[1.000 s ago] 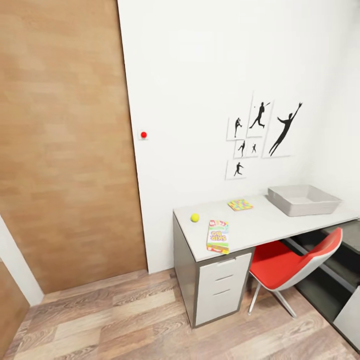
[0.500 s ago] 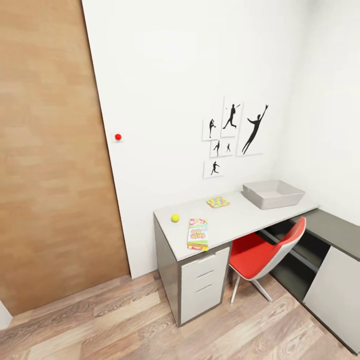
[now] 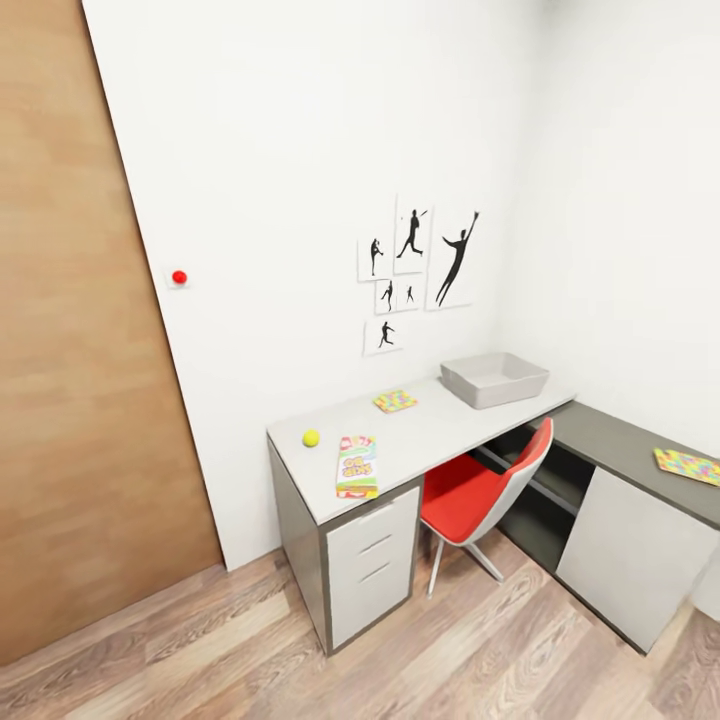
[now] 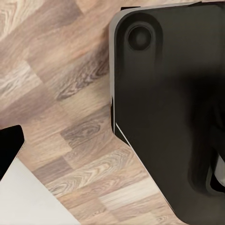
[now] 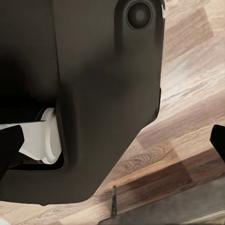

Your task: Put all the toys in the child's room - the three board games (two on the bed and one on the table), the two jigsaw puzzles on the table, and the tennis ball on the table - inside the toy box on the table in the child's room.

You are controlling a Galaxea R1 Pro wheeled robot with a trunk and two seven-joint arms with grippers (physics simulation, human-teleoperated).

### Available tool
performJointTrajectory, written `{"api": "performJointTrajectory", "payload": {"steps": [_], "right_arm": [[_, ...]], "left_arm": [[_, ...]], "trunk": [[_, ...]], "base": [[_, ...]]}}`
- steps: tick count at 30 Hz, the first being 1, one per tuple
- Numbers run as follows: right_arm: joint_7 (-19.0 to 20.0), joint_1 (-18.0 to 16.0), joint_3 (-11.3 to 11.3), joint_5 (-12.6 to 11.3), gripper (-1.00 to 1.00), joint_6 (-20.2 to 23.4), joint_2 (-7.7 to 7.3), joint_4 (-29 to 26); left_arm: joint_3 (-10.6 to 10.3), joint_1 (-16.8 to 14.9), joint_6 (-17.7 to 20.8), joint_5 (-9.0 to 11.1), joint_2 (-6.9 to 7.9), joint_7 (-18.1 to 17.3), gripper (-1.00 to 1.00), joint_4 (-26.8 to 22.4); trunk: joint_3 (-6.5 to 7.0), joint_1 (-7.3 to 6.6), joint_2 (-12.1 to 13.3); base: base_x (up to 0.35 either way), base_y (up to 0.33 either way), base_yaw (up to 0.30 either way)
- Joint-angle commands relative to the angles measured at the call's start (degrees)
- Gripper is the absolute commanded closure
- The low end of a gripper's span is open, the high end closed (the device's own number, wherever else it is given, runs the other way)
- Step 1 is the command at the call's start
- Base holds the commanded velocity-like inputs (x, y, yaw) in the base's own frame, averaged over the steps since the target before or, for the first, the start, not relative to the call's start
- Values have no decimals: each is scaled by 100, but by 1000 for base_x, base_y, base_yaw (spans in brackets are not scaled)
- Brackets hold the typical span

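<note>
The table [image 3: 440, 428] stands against the white wall of the child's room. On it lie a yellow-green tennis ball [image 3: 311, 437], a green-edged board game [image 3: 357, 466] near the front edge, and a jigsaw puzzle [image 3: 395, 401] by the wall. The pale grey toy box [image 3: 495, 380] sits at the table's far end. A second jigsaw puzzle [image 3: 688, 466] lies on the dark side desk at the right. The bed is out of view. In the wrist views, one dark fingertip [image 4: 8, 150] and another [image 5: 218, 140] sit at the picture edges, with nothing between the fingers.
A red chair [image 3: 480, 495] is tucked under the table. White drawers [image 3: 372, 565] fill its left end. A wood-panelled wall [image 3: 70, 350] stands at the left. My black base [image 4: 173, 103] hangs over the plank floor [image 3: 200, 650].
The whole head view has shifted, so the camera has moved. The table now appears further left and smaller, and the side desk with the second jigsaw puzzle has come into view.
</note>
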Motion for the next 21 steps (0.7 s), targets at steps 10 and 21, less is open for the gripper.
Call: {"api": "performJointTrajectory", "payload": {"steps": [10, 21], "right_arm": [[7, -1, -2, -5, -100, -13, 0, 2], [5, -1, -3, -5, -100, -13, 0, 2]], "left_arm": [[-9, 0, -20, -8, 0, 15, -100, 5], [-23, 0, -20, -8, 0, 14, -100, 5]], "trunk": [[-1, 2, -3], [-1, 2, -3]], "base": [[0, 0, -285], [0, 0, -285]]}}
